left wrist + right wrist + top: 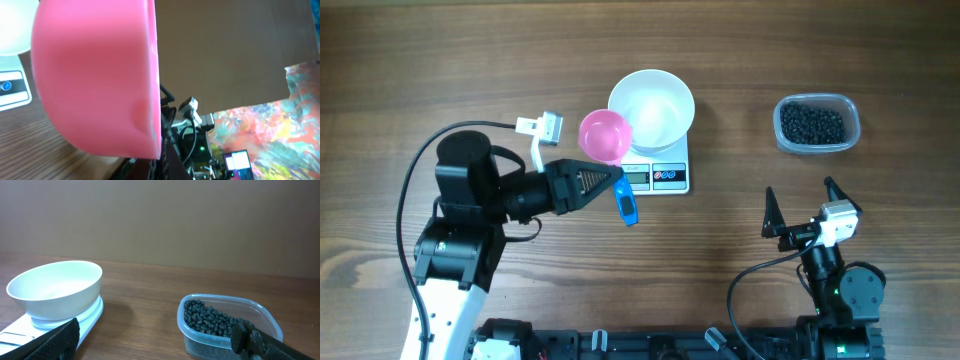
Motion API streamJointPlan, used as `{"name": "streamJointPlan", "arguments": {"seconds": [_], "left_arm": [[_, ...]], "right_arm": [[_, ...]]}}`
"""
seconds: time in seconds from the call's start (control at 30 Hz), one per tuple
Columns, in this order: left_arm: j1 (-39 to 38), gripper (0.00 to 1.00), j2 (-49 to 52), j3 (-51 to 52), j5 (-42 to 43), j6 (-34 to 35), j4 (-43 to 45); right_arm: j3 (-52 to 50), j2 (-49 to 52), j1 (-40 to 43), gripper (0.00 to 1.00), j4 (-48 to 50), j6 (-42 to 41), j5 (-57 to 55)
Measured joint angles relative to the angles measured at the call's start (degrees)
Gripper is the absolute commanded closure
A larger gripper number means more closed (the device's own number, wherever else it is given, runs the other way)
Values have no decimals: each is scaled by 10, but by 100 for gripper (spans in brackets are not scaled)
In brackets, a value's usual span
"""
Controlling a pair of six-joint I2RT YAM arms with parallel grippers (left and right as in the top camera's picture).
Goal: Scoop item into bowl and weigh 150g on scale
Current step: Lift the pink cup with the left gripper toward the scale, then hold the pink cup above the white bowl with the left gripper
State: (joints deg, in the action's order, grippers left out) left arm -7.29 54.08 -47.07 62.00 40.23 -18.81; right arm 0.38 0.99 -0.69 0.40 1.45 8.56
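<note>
The white bowl (652, 108) (55, 287) stands empty on the white scale (660, 177) (93, 312). The item, a heap of black pellets (811, 123) (209, 319), lies in a clear tub to the right. My left gripper (617, 179) is shut on a pink scoop (606, 134) (95, 75) with a blue handle (627, 206). It holds the scoop just left of the bowl, over the scale's left edge. The scoop's cup looks empty. My right gripper (799, 188) (152, 342) stands open near the front right, short of the tub, with nothing between its fingers.
The clear plastic tub (854, 128) (182, 311) sits at the back right. A white camera with its cable (542, 129) sits left of the scoop, on the left arm. Bare wood lies between the scale and the tub.
</note>
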Motion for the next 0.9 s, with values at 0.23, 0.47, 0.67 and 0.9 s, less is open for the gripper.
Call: {"name": "streamJointPlan", "arguments": {"seconds": [0.23,0.47,0.67,0.9], "left_arm": [[-30,96,0,0,-2,0,0],[-56,96,0,0,-7,-17,0],[-92,96,0,0,-12,-45,4],[-125,96,0,0,-27,-66,9]], "right_arm": [[0,0,0,0,0,0,0],[0,0,0,0,0,0,0],[0,0,0,0,0,0,0],[0,0,0,0,0,0,0]]}}
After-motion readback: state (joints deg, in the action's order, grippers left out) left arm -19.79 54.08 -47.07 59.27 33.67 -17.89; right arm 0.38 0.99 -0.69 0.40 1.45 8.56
